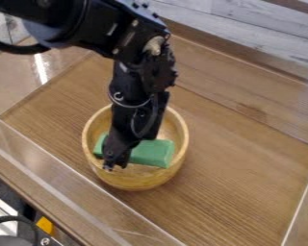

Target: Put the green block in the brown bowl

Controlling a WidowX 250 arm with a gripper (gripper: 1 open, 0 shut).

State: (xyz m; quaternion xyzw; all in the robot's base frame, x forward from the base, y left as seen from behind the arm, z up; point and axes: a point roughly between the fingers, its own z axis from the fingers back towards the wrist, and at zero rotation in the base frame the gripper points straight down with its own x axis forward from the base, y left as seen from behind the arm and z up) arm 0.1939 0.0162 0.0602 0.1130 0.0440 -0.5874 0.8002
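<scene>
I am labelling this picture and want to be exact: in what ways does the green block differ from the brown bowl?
The green block is flat, rectangular and plain matte green; the brown bowl is round, light-brown wood with thick walls. The block is clearly smaller than the bowl. The block lies inside the bowl, while the bowl stands on the wooden table. The gripper reaches down onto the block's left end, partly hiding it; the bowl's rim shows almost all round.

Wood-grain surface (234, 144), one bowl on it

It's a brown planked top with a bit of glare at the left, and the only thing sitting right on it is the brown bowl (169, 169), near the front edge.
</scene>
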